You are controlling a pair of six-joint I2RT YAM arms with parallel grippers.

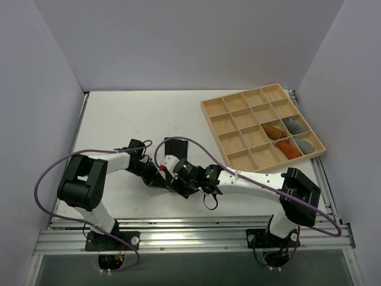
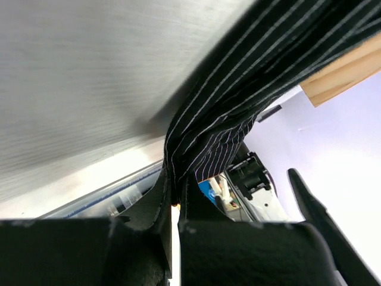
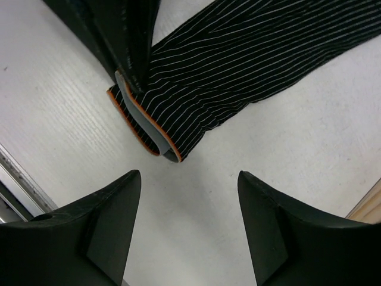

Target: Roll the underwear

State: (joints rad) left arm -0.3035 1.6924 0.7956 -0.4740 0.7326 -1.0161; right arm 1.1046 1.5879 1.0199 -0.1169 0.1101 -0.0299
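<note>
White table (image 1: pixel 119 119) | underwear (image 3: pixel 250 65) black, pale pinstripes, grey-orange waistband | left gripper (image 2: pixel 174 205) pinching it | right gripper (image 3: pixel 187 179) wide

Top view's bright and even, with soft light from overhead and just faint shadows under the arms on the white worktop (image 1: pixel 131 119). Left wrist shot is rough: the worktop's a streaky grey blur, the foreground black and mushy. Right wrist is crisp on the underwear (image 3: pixel 250 65) pinstripes, though the right hand (image 3: pixel 187 179) looks dim and soft.
</note>
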